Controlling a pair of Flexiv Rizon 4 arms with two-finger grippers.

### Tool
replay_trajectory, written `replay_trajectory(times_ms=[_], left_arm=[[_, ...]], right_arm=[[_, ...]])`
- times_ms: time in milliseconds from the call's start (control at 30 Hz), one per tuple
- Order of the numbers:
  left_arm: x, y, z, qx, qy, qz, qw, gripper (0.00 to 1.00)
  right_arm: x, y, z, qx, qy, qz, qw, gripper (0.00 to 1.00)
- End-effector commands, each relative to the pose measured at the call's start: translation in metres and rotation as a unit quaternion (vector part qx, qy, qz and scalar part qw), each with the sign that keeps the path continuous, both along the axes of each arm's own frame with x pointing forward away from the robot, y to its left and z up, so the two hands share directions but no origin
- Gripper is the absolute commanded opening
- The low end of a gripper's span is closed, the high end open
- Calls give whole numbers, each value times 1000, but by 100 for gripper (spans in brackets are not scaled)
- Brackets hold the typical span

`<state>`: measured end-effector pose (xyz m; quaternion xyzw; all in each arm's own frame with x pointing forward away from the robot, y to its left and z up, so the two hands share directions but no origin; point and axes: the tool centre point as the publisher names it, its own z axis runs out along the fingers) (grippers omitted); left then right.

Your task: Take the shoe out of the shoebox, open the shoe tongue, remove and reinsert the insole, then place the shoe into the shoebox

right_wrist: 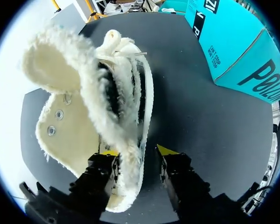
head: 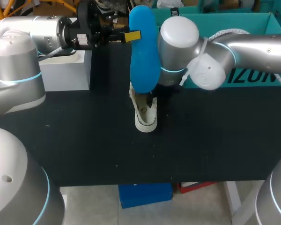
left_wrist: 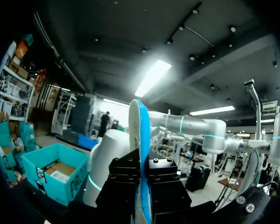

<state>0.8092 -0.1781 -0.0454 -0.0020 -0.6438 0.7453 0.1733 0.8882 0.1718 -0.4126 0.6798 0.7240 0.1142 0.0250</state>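
Blue insole (head: 144,51) stands clamped edgewise in the left gripper (head: 133,35), above the fleece-lined shoe (head: 145,112) which the right gripper (right_wrist: 137,151) straddles unclosed, one finger just clear; reinsertion calls for steadying the shoe first, then feeding the insole in toe-first.

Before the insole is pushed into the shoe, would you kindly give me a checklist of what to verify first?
1. Left gripper's hold on the insole: ok, both fingers clamp it.
2. Insole clear of the shoe: ok, it is held up in the air, outside the shoe.
3. Shoe's opening spread: ok, the fleecy lining gapes wide.
4. Right gripper's hold on the shoe: not firm, the fingers straddle it unclosed.
5. Shoebox out of the way: ok, it stands apart, behind the shoe.
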Motion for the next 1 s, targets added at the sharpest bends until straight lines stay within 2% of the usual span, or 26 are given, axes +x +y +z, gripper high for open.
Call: replay_trajectory(times_ms=[33, 300, 533, 733, 800, 1000], left_arm=[[-1, -1, -1, 0, 0, 2, 1000, 0], [-1, -1, -1, 0, 0, 2, 1000, 0], [-1, -1, -1, 0, 0, 2, 1000, 0], [-1, -1, -1, 0, 0, 2, 1000, 0], [-1, -1, -1, 0, 0, 2, 1000, 0], [-1, -1, -1, 0, 0, 2, 1000, 0]], right_arm=[[-9, -10, 11, 12, -13, -4, 1000, 100], [-20, -25, 38, 21, -43, 16, 999, 100], [-30, -45, 61, 80, -67, 43, 994, 100], [-33, -53, 73, 181, -81, 75, 977, 100], [-33, -54, 75, 199, -84, 82, 973, 100], [-33, -55, 83, 289, -94, 107, 947, 100]])
